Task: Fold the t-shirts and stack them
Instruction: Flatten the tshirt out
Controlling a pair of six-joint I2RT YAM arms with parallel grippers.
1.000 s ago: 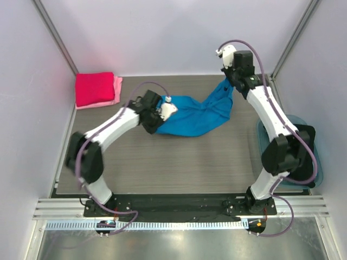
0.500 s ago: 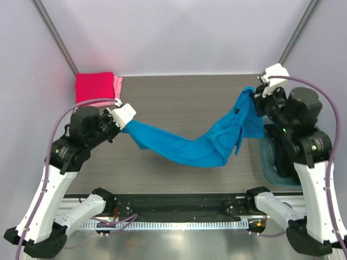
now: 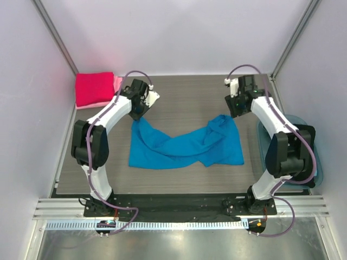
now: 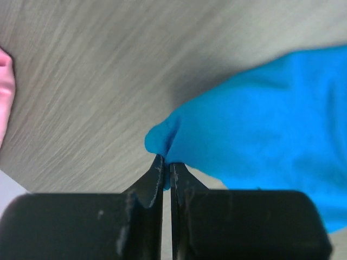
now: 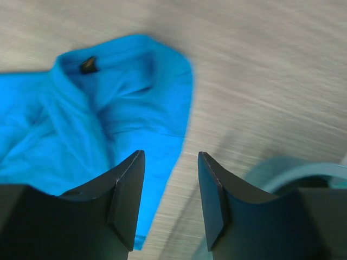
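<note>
Blue shirt (image 3: 179,149) lies rumpled across the middle of the table (image 3: 184,92), unfolded, w/ a sagging crease running left to right and the right half bunched over itself. L gripper (image 4: 164,160) sits at the shirt's far-left corner; in the wrist view its fingers are pressed together w/ only a hairline slit, and a small nub of blue cloth is nipped at their tips, the rest of the cloth spreading off to the right on the wood. R gripper (image 5: 171,154) hangs over the far-right corner, fingers apart, nothing btwn them; bare table shows in the gap. Under it the collar end lies rumpled, a small dark label (image 5: 87,65) showing inside the neck. Red shirt (image 3: 94,88) is folded in the far-left corner of the table, sitting on top of the pink shirt (image 3: 117,89), whose edge shows along the right side & near side of the red one. Both are well apart from the blue shirt. A see-through blue tub (image 3: 319,162) sits off the table's right edge, near the R arm's base; its rim also shows low-right in the R wrist view.
</note>
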